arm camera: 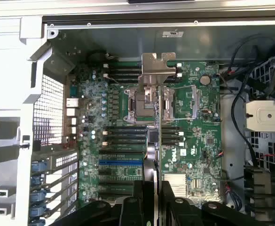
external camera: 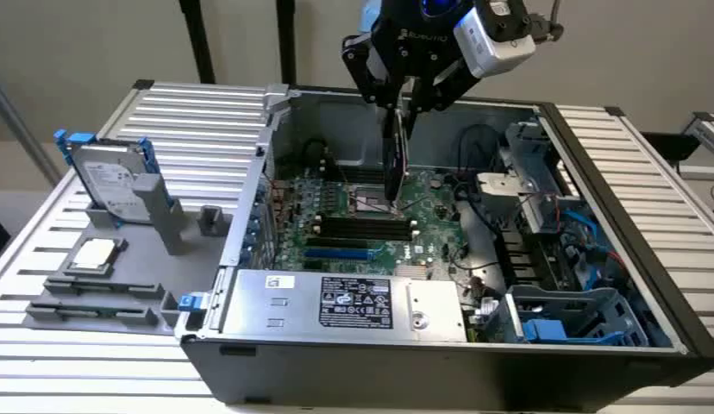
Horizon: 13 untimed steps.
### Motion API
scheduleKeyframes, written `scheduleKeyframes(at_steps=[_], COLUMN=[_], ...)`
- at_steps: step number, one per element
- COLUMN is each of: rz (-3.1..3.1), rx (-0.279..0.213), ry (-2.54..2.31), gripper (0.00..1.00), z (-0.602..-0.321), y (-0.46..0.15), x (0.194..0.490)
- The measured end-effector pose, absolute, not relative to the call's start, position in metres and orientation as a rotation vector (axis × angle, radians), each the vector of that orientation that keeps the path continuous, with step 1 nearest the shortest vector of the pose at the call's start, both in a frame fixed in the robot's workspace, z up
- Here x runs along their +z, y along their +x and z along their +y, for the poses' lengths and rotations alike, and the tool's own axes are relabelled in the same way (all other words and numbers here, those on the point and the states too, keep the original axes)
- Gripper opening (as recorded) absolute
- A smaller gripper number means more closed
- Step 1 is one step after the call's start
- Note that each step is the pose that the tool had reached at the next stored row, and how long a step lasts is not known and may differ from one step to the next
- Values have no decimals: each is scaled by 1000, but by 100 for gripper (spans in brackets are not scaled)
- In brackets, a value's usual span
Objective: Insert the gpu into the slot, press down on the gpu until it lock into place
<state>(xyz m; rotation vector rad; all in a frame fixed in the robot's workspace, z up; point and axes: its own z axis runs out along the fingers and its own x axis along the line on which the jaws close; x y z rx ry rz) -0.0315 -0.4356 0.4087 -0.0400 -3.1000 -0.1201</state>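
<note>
My gripper hangs over the open computer case, shut on the gpu. The card hangs edge-on and upright above the green motherboard, apart from it. In the wrist view the gpu shows as a thin vertical edge with its silver bracket at the far end, and the black fingers clamp it at the near end. The slot is a bright-blue strip near the front of the board, toward the exterior view's left of the card. In the wrist view the slot lies beside the card's edge, uncovered.
Black memory slots lie just behind the blue strip. A silver power supply fills the case front. Cables and drive bays crowd the exterior view's right. A grey hard drive with blue rails stands outside the case.
</note>
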Motion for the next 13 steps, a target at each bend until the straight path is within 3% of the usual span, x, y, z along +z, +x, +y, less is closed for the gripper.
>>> scheduleKeyframes(at_steps=[13], rz=[-3100], rx=[-120], ry=[-40], gripper=[27], z=[-436], y=[-31], x=[409])
